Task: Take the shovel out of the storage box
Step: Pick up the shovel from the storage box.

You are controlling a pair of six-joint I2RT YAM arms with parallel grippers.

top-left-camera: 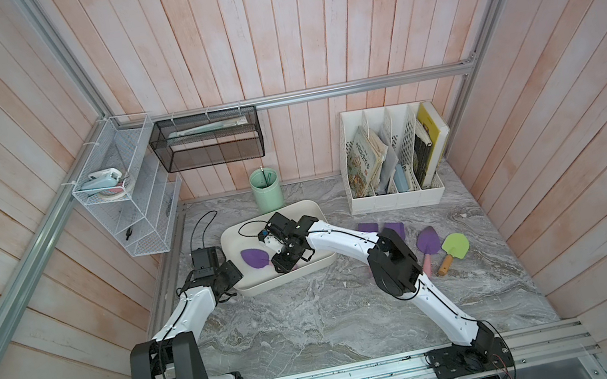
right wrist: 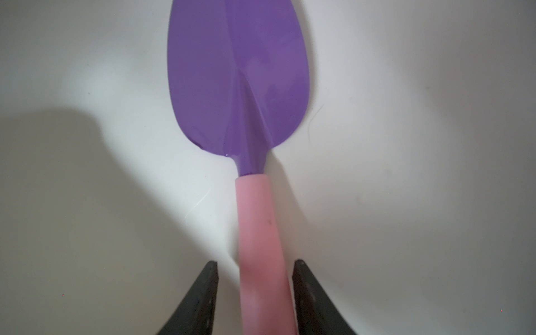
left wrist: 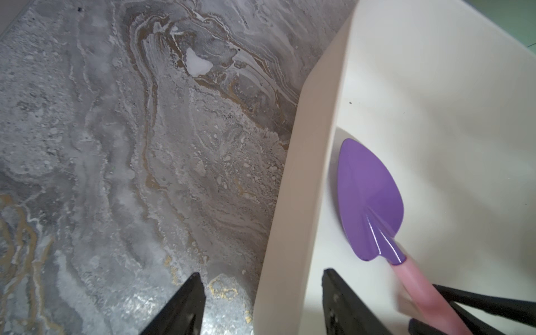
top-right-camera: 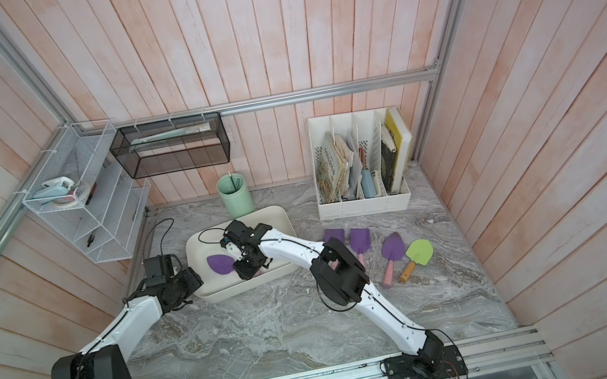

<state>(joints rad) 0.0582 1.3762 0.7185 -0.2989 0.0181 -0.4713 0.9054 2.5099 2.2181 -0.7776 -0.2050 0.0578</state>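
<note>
right wrist: right gripper [right wrist: 255, 263] straddles shovel [right wrist: 246, 139] handle in storage box [right wrist: 406, 174].

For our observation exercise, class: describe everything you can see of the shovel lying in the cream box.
The shovel has a glossy purple, leaf-shaped pointed blade with a centre ridge, and a round, matte pink handle; it looks like painted metal or plastic. It lies flat on the floor of the box, blade tip close to a side wall. The right end effector straddles the handle, jaws open with a slight gap on one side.
</note>
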